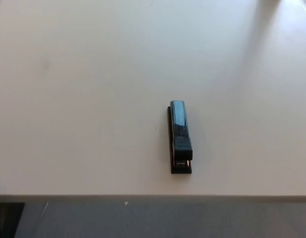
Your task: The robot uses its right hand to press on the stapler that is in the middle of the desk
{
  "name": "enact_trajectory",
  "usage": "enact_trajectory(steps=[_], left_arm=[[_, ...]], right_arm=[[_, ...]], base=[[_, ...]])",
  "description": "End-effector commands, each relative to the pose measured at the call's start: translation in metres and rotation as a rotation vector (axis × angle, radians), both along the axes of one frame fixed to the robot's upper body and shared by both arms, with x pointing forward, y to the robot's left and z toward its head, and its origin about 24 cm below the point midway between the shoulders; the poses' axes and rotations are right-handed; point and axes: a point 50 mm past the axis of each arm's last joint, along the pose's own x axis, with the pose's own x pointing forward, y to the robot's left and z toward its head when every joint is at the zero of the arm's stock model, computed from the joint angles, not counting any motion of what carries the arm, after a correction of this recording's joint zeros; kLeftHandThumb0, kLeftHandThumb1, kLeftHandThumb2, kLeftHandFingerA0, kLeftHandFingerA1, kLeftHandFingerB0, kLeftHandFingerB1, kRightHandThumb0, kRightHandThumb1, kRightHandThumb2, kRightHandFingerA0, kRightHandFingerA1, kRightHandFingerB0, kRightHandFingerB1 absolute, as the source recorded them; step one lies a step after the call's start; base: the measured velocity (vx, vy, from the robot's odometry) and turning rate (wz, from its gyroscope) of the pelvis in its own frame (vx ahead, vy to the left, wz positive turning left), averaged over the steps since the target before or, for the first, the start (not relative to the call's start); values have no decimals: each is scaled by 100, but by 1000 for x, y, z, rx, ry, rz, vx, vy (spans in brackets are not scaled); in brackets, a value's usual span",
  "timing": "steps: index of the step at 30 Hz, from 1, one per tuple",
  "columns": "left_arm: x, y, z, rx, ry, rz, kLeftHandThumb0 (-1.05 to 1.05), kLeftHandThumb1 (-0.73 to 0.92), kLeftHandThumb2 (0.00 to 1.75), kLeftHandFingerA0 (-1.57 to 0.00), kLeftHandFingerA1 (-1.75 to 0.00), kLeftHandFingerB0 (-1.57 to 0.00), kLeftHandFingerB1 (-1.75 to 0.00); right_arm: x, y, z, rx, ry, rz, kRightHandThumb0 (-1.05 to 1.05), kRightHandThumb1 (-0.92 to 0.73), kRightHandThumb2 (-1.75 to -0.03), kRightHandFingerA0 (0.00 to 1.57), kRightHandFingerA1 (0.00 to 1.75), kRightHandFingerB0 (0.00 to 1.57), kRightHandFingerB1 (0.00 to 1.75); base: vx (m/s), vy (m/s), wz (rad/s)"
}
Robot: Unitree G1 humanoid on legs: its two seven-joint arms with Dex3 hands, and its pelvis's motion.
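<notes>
Stapler (179, 137) long axis 12-to-6 on desk (83, 99); we see neither hand, finger state unknowable; right hand must enter from 3 o'clock.

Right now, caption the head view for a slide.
Black stapler lies alone on the pale desk, near its front edge; neither robot hand in view.

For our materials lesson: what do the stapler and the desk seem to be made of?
Stapler: probably glossy black plastic or painted metal, since its top reflects light. Desk: likely a smooth matte laminate in pale cream, judging by its even, grainless surface.
</notes>
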Motion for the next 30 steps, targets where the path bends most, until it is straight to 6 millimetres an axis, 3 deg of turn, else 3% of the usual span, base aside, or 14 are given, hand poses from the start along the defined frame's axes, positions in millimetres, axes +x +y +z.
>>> enact_trajectory(steps=[1,4,5,6,7,8,9,10,13,14,15,17,27,30], left_arm=[[8,20,22,-24,-138,-11,-50,92,95,-9,-37,0,-23],[8,20,22,-28,-138,-12,-50,92,95,-9,-37,0,-22],[8,20,22,-26,-137,-13,-50,92,95,-9,-39,0,-22],[8,21,22,-20,-134,-16,-51,92,96,-9,-40,0,-23],[8,21,22,-16,-133,-15,-50,92,94,-9,-43,0,-23],[8,21,22,-19,-133,-12,-51,92,94,-10,-39,0,-23],[8,21,21,-23,-132,-8,-51,92,94,-10,-39,0,-23],[8,20,21,-24,-130,-9,-51,92,94,-10,-39,-1,-23],[7,20,19,-33,-128,1,-47,92,89,-6,-34,-1,-22],[6,20,19,-34,-127,-2,-47,92,89,-6,-34,-1,-22],[5,19,19,-34,-126,-5,-47,92,89,-6,-34,-1,-22],[5,20,19,-35,-127,-2,-51,92,94,-10,-39,0,-22],[-3,21,16,-38,-112,3,-47,92,89,-5,-33,-1,-22],[-8,20,14,-41,-105,2,-51,92,95,-9,-36,0,-21]], right_arm=[[7,-5,13,51,-212,-44,-60,-88,-69,35,39,3,17],[8,-6,12,31,-213,-87,-61,-75,-103,38,55,1,26],[9,-8,12,4,-208,-127,-52,-92,-70,63,45,11,21],[10,-9,12,-66,-215,-168,-36,-70,-109,75,71,3,43],[10,-11,12,-128,-200,-204,-43,-90,-68,95,59,25,29],[10,-12,12,-143,-198,-222,-43,-78,-93,106,93,21,42],[11,-16,13,-161,-186,-252,-34,-91,-66,110,111,25,31],[10,-19,13,-169,-173,-264,-23,-68,-106,113,115,12,48],[8,-36,16,-175,-147,-375,-7,-65,-104,106,114,15,48],[7,-39,17,-165,-144,-394,-2,-85,-67,87,145,33,35],[6,-44,18,-149,-139,-423,-2,-85,-67,87,145,33,35],[-2,-69,22,-112,-45,-496,13,-76,-65,82,65,59,49],[-78,-103,19,-30,56,-888,-12,-79,-65,105,87,70,107],[-97,-114,25,-99,36,-981,-14,-72,-62,97,65,71,78]], base=[[0,0,0],[0,0,0],[0,0,0],[0,0,0],[0,0,0],[0,0,0],[0,0,0],[0,0,0],[0,0,0],[0,0,0],[0,0,0],[0,0,0],[0,0,0],[0,0,0]])
